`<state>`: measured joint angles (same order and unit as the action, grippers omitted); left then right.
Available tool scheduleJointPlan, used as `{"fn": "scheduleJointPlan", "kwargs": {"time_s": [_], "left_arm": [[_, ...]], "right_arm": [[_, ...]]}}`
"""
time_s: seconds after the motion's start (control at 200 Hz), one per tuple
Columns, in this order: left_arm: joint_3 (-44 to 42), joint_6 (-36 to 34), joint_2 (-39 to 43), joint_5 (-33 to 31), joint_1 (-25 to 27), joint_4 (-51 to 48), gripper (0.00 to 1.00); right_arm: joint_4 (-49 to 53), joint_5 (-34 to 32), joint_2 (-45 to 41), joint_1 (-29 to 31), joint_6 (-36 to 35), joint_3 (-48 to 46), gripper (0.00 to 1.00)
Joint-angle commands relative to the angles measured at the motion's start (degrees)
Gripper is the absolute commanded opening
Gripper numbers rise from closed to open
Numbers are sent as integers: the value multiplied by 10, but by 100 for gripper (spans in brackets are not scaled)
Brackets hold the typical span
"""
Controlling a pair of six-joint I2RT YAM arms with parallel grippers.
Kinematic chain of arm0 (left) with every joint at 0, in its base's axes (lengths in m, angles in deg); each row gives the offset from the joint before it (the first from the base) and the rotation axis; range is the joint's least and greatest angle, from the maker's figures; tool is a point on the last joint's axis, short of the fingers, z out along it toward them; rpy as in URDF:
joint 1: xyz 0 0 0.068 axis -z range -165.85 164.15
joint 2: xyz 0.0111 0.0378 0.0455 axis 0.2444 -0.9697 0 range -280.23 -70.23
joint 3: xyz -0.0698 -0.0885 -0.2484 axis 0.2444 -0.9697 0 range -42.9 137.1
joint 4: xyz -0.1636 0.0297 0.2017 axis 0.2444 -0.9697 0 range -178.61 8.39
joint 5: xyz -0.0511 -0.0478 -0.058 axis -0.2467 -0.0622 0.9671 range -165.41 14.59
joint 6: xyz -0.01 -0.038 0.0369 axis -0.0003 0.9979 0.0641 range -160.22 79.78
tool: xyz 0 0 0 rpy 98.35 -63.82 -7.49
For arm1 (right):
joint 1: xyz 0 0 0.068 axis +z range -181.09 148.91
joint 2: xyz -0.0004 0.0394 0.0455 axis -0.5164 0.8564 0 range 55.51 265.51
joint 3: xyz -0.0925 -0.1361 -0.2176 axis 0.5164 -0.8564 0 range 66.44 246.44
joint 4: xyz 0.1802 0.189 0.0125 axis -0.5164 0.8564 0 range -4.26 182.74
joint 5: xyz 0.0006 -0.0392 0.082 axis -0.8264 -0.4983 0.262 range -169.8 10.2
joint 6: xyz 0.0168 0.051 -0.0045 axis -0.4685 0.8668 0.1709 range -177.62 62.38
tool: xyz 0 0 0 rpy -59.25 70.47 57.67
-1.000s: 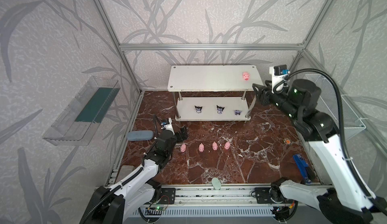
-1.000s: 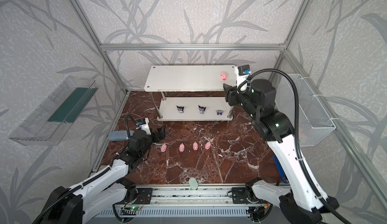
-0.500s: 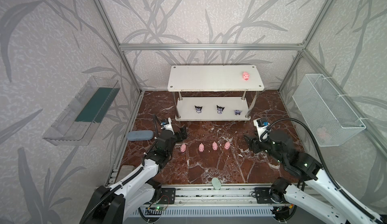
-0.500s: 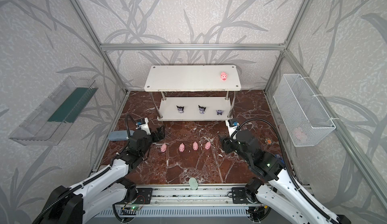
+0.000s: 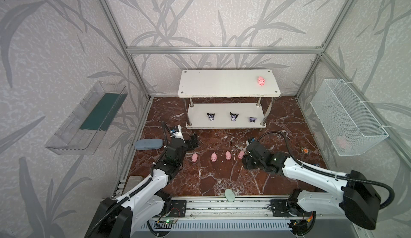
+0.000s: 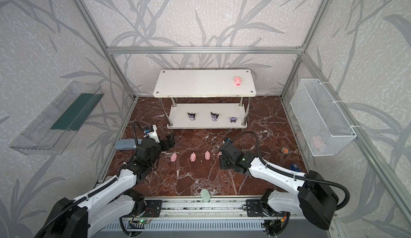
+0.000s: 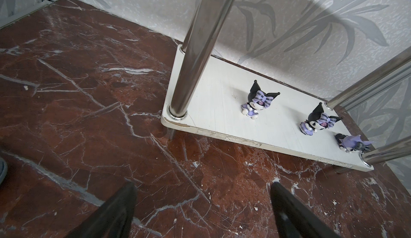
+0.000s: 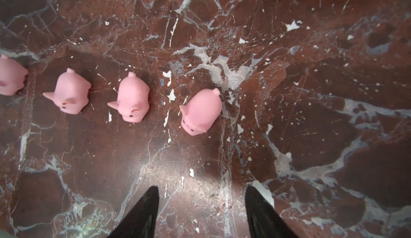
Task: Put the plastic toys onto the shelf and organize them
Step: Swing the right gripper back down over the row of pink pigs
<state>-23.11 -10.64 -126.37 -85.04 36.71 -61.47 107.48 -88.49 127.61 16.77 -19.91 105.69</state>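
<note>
Veined red marble floor (four pigs), leaf-print walls

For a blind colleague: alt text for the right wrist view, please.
Four pink pigs line up on red-brown marble floor, one cut off at the frame edge. The right gripper hangs open and empty, short of the nearest pig.

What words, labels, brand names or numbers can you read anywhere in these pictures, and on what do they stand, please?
No text can be read in any view.
The small round disc may bear a print, but it is too small to read.
The shelf, the pink pigs and the dark figurines show no writing.
</note>
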Motion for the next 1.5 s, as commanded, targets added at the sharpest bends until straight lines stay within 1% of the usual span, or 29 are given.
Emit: {"fn": "scheduleJointPlan", "kwargs": {"time_s": [0.0,0.195,0.335,0.58,0.705,0.885,0.97,1.1,1.2,1.355,1.495], "left_arm": [[3,4,1,-15,2,7,92],[1,6,-12,-10,2,25,92],[-2,8,-18,-6,1,34,92],[-5,8,-20,-7,0,38,92],[-4,8,-25,-5,1,42,92],[-3,8,-31,-4,1,46,92],[-4,8,-31,-4,1,46,92],[-4,8,-35,-5,0,48,92],[-4,7,-36,-3,1,49,92],[-4,7,-38,-3,1,51,92],[-5,6,-41,-3,1,53,92]], "right_arm": [[-14,-4,29,5,41,32,63],[-8,-14,106,5,58,73,65],[-13,-17,147,5,70,86,65],[-1,-49,182,5,74,107,65],[-6,-52,199,5,74,115,64],[-4,-61,226,6,73,131,61],[4,-64,238,6,74,136,58],[2,-66,251,6,78,138,55],[4,-67,254,5,83,139,53],[8,-75,254,5,85,139,47],[8,-78,254,4,84,140,47]]}}
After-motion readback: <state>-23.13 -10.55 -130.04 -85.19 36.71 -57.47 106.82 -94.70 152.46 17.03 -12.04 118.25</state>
